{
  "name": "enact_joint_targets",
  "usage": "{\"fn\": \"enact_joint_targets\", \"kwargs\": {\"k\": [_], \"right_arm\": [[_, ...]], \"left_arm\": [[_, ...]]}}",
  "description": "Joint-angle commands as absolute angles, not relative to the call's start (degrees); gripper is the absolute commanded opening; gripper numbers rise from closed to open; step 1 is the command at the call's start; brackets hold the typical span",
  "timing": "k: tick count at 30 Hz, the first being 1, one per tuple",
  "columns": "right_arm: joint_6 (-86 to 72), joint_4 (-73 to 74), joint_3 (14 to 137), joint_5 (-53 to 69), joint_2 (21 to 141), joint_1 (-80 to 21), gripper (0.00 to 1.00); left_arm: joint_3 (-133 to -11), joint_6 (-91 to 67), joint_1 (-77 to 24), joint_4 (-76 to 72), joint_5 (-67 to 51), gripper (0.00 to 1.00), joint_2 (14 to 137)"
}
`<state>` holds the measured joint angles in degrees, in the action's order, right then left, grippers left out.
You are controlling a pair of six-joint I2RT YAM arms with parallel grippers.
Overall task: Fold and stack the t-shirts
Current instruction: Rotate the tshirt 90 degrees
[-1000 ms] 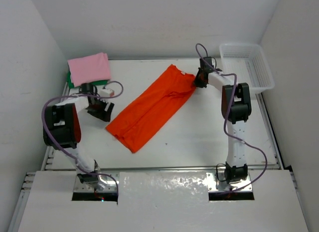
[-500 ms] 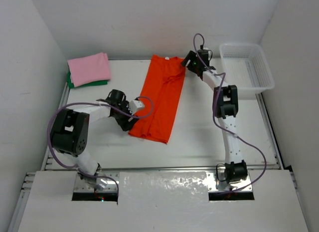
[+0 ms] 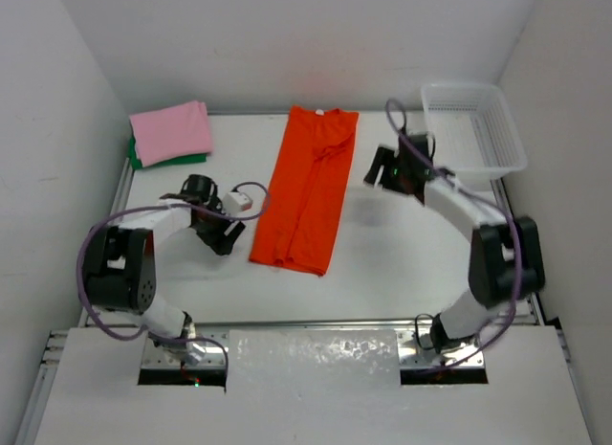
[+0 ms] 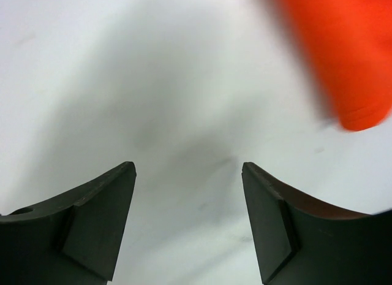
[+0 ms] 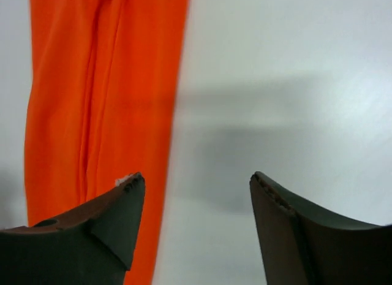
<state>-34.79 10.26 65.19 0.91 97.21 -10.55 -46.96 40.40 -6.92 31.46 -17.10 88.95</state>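
Note:
An orange t-shirt point(image 3: 308, 188) lies folded into a long strip down the middle of the table, collar at the far end. It also fills the left of the right wrist view, the orange t-shirt point(image 5: 98, 95), and a corner of the orange t-shirt point(image 4: 343, 52) shows in the left wrist view. A folded pink t-shirt point(image 3: 172, 131) rests on a green t-shirt point(image 3: 170, 160) at the far left. My left gripper point(image 3: 222, 236) stands open over bare table, just left of the strip's near end. My right gripper point(image 3: 375, 170) is open and empty, just right of the strip.
A white lattice basket point(image 3: 472, 126) stands at the far right corner. White walls close in the table on the left, back and right.
The right gripper let go of the orange shirt's collar end and pulled back to the right. The shirt swung from diagonal to straight. The left gripper drew back slightly left.

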Motion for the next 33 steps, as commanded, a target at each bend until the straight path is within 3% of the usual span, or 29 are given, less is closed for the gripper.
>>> {"fn": "enact_joint_targets", "kwargs": {"k": [1, 4, 8, 14, 21, 22, 25, 28, 31, 33], "right_arm": [[-39.16, 11.53, 46.89, 3.41, 86.86, -18.27, 0.66], [-47.25, 5.73, 33.43, 6.68, 77.64, -26.42, 0.56], [-53.95, -1.38, 25.16, 7.02, 76.37, -33.92, 0.55], [-59.41, -10.98, 24.07, 4.92, 79.96, -38.93, 0.58], [-64.42, -18.54, 24.87, 7.73, 90.52, -39.99, 0.57], [-64.34, -18.37, 25.74, 7.3, 91.4, -40.08, 0.55], [-64.33, -16.88, 26.02, 6.07, 92.72, -39.99, 0.33], [-63.38, -14.78, 26.1, 4.31, 92.37, -39.99, 0.21], [-61.97, -12.67, 26.37, 3.87, 92.29, -39.9, 0.0], [-61.35, -12.22, 25.76, 3.78, 91.5, -39.82, 0.0]], "left_arm": [[-47.47, 39.28, -3.87, 30.86, -12.67, 0.68, 81.93], [-45.88, 41.91, -3.96, 29.18, -11.25, 0.66, 73.95], [-46.15, 45.78, -5.44, 31.37, -11.78, 0.65, 69.18], [-40.53, 48.52, -13.79, 34.71, -10.99, 0.65, 60.83], [-40.17, 43.77, -15.47, 34.45, -10.02, 0.65, 58.36], [-40.25, 43.25, -15.47, 34.45, -10.02, 0.65, 58.1], [-40.08, 42.89, -15.47, 34.89, -10.19, 0.65, 57.13], [-39.2, 42.89, -15.56, 35.16, -10.28, 0.65, 56.25], [-38.94, 43.33, -16.34, 35.86, -10.63, 0.65, 55.9], [-39.2, 43.94, -16.87, 36.21, -10.9, 0.65, 55.81]]}}
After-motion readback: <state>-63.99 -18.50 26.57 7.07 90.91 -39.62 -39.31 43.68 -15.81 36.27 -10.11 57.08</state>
